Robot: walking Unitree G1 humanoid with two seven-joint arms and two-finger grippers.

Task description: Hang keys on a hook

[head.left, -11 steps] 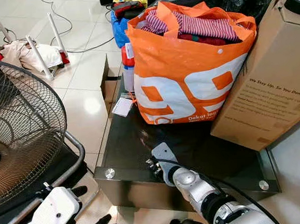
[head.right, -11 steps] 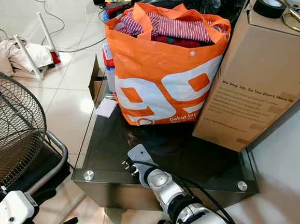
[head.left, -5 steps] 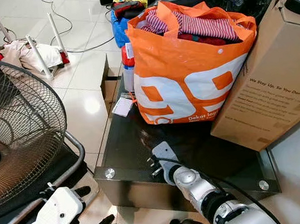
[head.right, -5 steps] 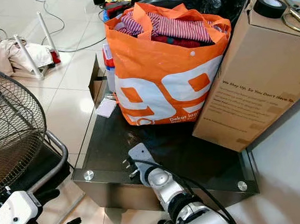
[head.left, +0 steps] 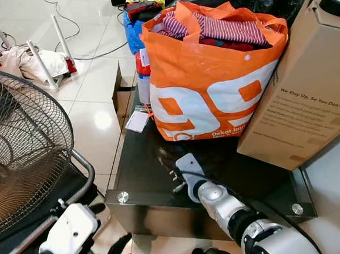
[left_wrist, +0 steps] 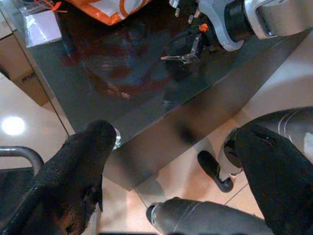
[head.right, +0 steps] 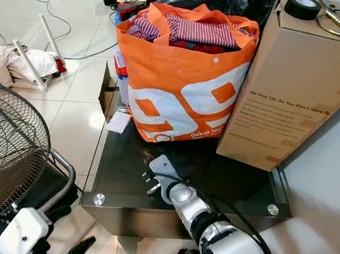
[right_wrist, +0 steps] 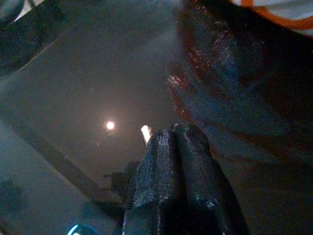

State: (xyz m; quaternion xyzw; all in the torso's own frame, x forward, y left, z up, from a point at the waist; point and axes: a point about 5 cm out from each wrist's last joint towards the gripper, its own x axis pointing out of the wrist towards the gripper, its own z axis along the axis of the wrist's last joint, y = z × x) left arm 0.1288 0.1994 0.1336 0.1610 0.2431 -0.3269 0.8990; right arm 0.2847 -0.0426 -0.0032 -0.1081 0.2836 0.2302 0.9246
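My right gripper (left_wrist: 188,46) reaches low over the black glass table (head.left: 143,164), in front of the orange bag. Its two black fingers (right_wrist: 171,161) are pressed together, shut. In the left wrist view a small bunch of metal keys (left_wrist: 180,58) lies by their tips, on the glass. My left gripper (left_wrist: 176,142) hangs open at the lower left, beside the table's front corner, with nothing between its fingers (head.left: 117,246).
A full orange shopping bag (head.left: 213,82) and a leaning cardboard box (head.left: 300,99) fill the back of the table. A standing fan (head.left: 19,156) is close on the left. A small white card (head.left: 138,121) lies at the table's left edge. Tiled floor (head.left: 92,109) lies beyond.
My right arm has pushed a little further over the table toward the bag. The left arm has swung slightly to the right, its fingers pointing lower.
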